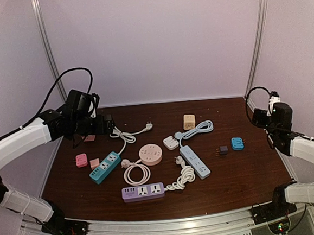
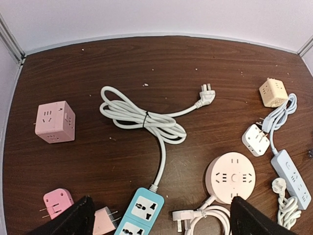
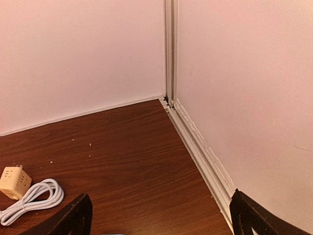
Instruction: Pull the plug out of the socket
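The dark brown wooden bench (image 1: 249, 181) carries several power strips and adapters. The task's thing, a white cable plug (image 2: 263, 123), sits near the bench's middle, towards the right; it appears seated in the upper corner of a white cube socket adapter (image 2: 255, 140); its looped white cable runs to a pale blue power strip (image 2: 292, 178) just beside the cube.

The left gripper (image 2: 161, 218) hovers over the back left part of the bench, its 2 fingers (image 2: 73, 219) spread wide with nothing between them; it is well apart from the white cube socket adapter. Below it lie a teal power strip (image 2: 142, 210) with 2 sockets showing, its bundled white cord (image 2: 146, 120) ending in a free plug (image 2: 206, 93), and a pink cube adapter (image 2: 55, 122) to the left; a round pink socket hub (image 2: 231, 177) rests between the teal strip and the white cube.

The right gripper (image 3: 159, 218) hangs at the right edge, facing the back right corner; its fingers (image 3: 73, 218) are spread wide and hold nothing. A cream cube adapter (image 3: 12, 182) lies at the left of its view.
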